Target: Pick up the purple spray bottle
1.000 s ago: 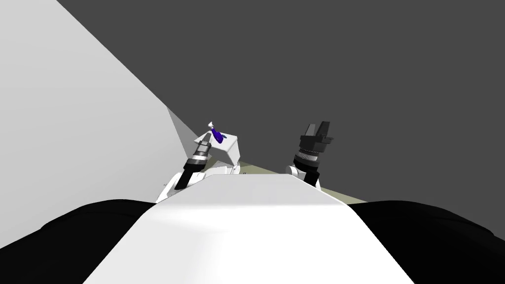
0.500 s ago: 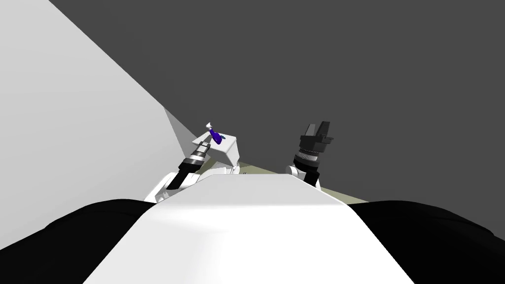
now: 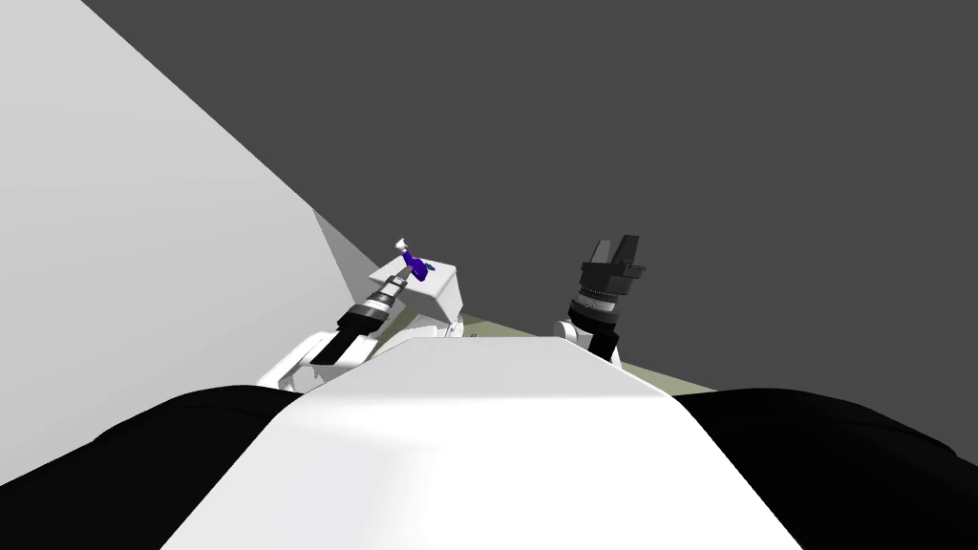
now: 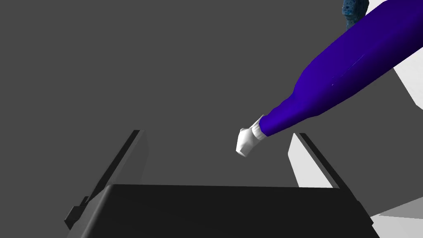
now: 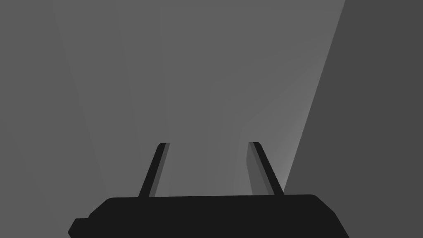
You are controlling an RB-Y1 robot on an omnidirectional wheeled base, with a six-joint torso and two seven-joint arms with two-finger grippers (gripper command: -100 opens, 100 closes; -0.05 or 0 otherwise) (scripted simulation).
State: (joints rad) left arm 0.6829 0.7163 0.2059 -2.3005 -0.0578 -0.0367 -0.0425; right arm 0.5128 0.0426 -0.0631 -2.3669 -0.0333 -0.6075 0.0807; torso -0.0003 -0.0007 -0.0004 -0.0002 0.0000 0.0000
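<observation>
Left gripper (image 4: 219, 133): spread wide and pinching nothing. Its fingers (image 4: 139, 157) stood either side of the bottle's white cap and touched nothing.

Between the fingers: the white cap (image 4: 248, 141) of the purple spray bottle (image 4: 343, 76) sat just inside the gap. It was near one finger and touched neither. The purple body ran on past that finger's tip, outside the gap.

What had changed: over the last second my left arm had stretched further out, with the elbow swinging outward. The gripper had drawn in from near the bottle to just beside it. The head view had also shifted slightly, which was my own move. The bottle had not stirred.

Where the bottle was: on the white table (image 3: 444, 286), cap uppermost as far as the head view showed. A small blue speckled thing (image 4: 354, 10) lay just behind it.

Meaning for the task: I judged the approach nearly done and the grasp not yet made. Only the cap lay between the fingers, so I would have needed to go further in, around the neck or body, before pressing them together. Squeezing the cap alone risked tipping the bottle.

Right gripper (image 5: 206, 143): fingers apart and empty, held up on my right, well apart from the table.
</observation>
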